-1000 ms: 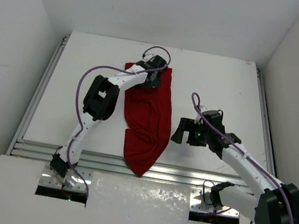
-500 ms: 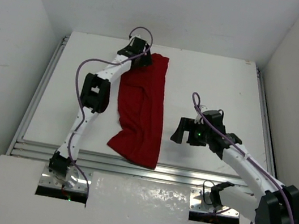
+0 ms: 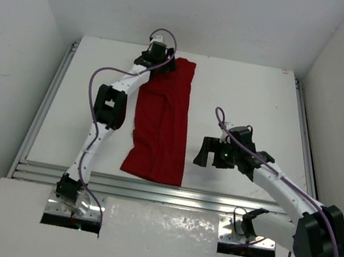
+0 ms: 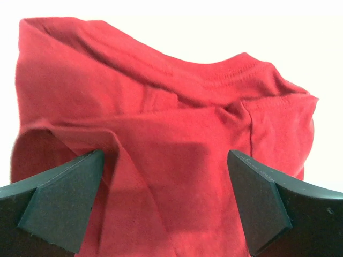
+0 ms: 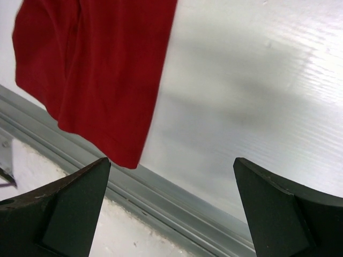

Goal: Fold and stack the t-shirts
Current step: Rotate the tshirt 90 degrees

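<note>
The t-shirt is dark red and lies as a long strip on the white table, running from the far middle to the near edge. My left gripper hovers over its far end, open. In the left wrist view the rumpled t-shirt fills the frame, and the left gripper has fabric below the gap, not pinched. My right gripper is open to the right of the t-shirt's near corner. In the right wrist view the right gripper is empty, with the t-shirt's corner at upper left.
Aluminium rails run along the table's near edge, also seen in the right wrist view as rails. White walls close in the left, right and far sides. Purple cables loop along both arms.
The left gripper moved left and farther back with the shirt's far end, then opened wider. The shirt's near end swung out and settled flat. The right arm barely shifted.
</note>
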Tool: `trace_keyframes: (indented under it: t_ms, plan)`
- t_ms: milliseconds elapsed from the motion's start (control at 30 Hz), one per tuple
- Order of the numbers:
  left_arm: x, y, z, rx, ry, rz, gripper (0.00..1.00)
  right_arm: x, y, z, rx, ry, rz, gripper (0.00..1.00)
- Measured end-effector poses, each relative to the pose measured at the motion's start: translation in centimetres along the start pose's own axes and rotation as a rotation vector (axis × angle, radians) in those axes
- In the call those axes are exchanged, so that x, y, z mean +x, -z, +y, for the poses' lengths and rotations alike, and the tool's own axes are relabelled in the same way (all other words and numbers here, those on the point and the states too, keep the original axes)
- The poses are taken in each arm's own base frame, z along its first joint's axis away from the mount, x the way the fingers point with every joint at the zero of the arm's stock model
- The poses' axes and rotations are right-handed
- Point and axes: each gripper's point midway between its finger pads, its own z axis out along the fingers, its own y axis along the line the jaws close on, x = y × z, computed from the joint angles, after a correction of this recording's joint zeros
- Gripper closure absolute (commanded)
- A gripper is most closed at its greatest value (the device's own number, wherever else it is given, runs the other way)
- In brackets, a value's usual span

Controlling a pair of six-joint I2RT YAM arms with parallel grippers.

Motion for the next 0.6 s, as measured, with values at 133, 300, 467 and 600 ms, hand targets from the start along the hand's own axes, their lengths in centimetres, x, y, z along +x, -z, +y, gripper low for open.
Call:
trace_keyframes:
  t_ms: [133,300,467,600]
  plan:
    - [-1.3,-0.3,1.1,-0.023,-0.022,-0.043,0.00,1.1,-0.5,1.5,-0.006,0.066,0.026,0.01]
    - [-2.5,0.2,2.3,-0.053,-0.047,-0.064,0.00,1.3,-0.8,3.1,-0.035,0.100,0.014,0.01]
    - [-4.9,5.7,2.8,-0.098,-0.005,-0.043,0.05,0.4,-1.3,3.6,-0.045,0.095,-0.025,0.01]
    - [-10.8,10.5,0.8,-0.062,0.083,-0.137,0.22,0.2,-1.6,3.4,-0.040,0.076,-0.058,0.01]
